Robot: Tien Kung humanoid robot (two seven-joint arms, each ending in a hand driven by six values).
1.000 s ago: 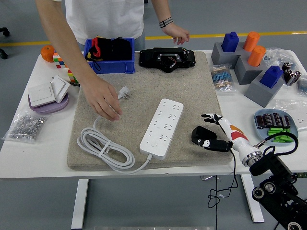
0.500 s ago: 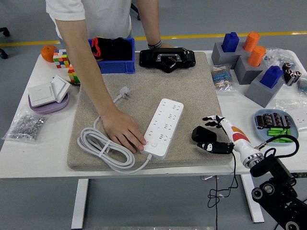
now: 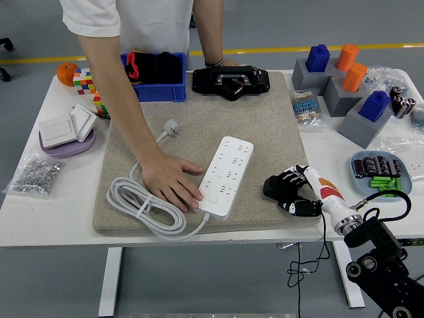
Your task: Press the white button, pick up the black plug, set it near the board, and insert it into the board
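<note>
A white power strip point(image 3: 226, 175) lies slanted on the grey felt mat point(image 3: 258, 126), with its white button point(image 3: 212, 198) at the near end. A person's hand point(image 3: 169, 185) rests on the mat against the strip's near left edge, fingertips beside the button. The black plug point(image 3: 276, 185) sits on the mat right of the strip. My right hand point(image 3: 293, 191) curls its fingers around the plug from the right and touches it. The strip's white cord point(image 3: 142, 205) lies coiled at the mat's front left.
A blue bin point(image 3: 154, 77) and a black device point(image 3: 230, 81) stand at the back. Grey blocks with blue and orange pegs point(image 3: 341, 83) stand at the right. A tray of small parts point(image 3: 381, 173) lies right of my hand. Switches point(image 3: 65, 127) and a screw bag point(image 3: 36, 173) lie left.
The person's hand moved from the mat's left middle down to the strip's near end. My right hand's fingers closed from spread onto the black plug.
</note>
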